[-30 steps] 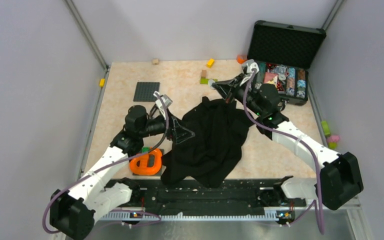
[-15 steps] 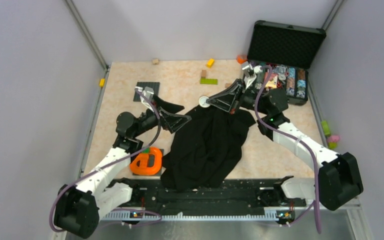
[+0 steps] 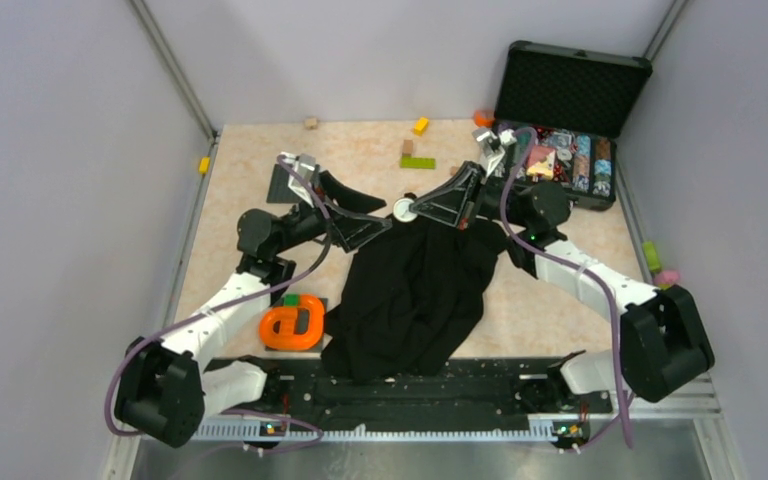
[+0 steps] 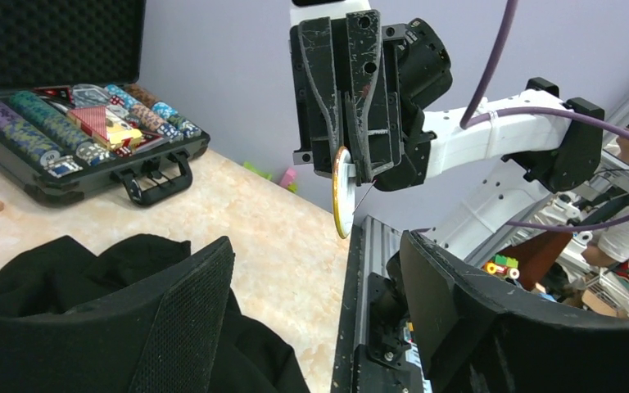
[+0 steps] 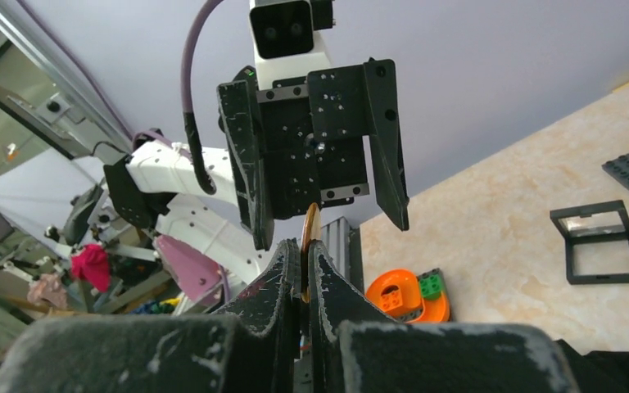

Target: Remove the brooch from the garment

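right end effector point(image 3: 415, 207) pinching brooch point(image 3: 403, 208), raised over far edge of garment point(image 3: 415, 290) | left end effector point(image 3: 375, 218) open, facing it | top view: whitish round face | wrist views: edge-on, gold rim

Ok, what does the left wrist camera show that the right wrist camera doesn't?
Only the left wrist view shows the open poker chip case and the right gripper from outside. Only the right wrist view shows the orange ring-shaped object, the black square frame and the left gripper from the front, fingers spread open. Both show the brooch edge-on, pinched between the right fingers.
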Controlling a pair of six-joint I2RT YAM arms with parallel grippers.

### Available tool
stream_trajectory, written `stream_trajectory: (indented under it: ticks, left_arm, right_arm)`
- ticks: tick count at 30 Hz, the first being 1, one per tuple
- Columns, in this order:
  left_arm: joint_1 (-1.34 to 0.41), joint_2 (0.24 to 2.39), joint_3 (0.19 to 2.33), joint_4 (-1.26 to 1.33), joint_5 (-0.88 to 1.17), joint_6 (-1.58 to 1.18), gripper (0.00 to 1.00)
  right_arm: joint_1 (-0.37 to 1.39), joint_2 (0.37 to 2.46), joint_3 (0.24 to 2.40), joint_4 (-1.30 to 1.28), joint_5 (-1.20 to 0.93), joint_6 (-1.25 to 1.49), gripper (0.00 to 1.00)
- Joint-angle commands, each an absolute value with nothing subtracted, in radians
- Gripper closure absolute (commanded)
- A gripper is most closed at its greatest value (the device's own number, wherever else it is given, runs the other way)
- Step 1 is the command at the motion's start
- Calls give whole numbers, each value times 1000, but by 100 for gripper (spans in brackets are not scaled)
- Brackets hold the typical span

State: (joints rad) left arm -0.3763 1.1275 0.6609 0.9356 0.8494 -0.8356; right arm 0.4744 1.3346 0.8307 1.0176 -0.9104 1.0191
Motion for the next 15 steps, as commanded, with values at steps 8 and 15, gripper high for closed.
stream_trajectory:
  ticks: [8,15]
  left_arm:
    - [-403,1167,739,943,873,-802,33]
    - [-422,1184,766,875,862,-755,43]
  right_arm:
    - [469,1386,859,1169,-901,1095,100]
    - [481,1399,861,1161,-888,1084,100]
